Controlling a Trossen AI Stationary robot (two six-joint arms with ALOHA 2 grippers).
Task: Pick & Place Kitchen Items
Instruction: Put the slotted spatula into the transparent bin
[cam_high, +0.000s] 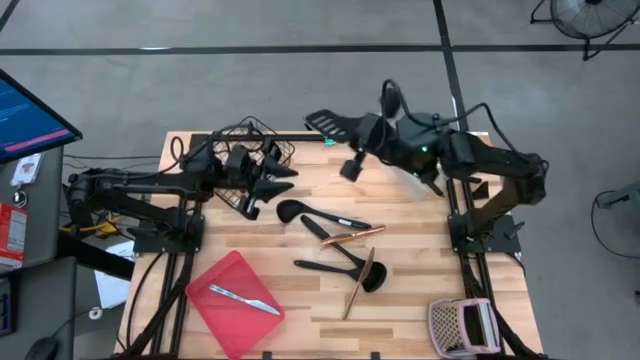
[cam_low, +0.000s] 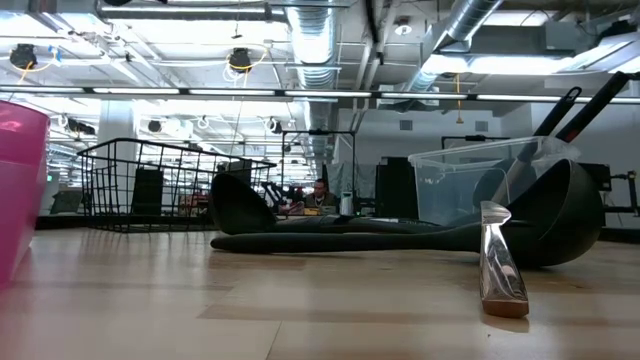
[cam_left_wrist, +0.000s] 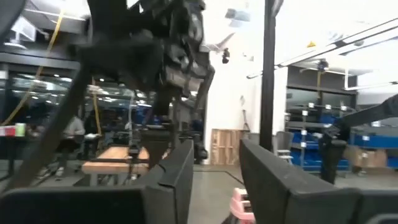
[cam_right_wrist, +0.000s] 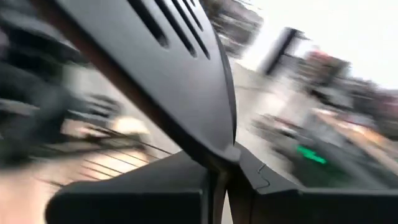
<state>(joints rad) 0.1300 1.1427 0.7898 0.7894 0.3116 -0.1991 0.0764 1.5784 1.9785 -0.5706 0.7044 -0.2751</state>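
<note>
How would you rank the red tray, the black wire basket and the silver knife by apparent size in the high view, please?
1. Red tray.
2. Black wire basket, though the left arm hides part of it, so this place is unsure.
3. Silver knife, lying on the tray, clearly smallest.

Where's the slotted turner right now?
In the high view, the slotted turner is held in the right tool, above the table's far edge, right of the wire basket.

We see a wooden table (cam_high: 420, 250) — black utensils (cam_high: 335, 268) mid-table, red tray (cam_high: 225, 300) near left, wire basket (cam_high: 255, 135) far left, pink item (cam_high: 460, 325) near right.
</note>
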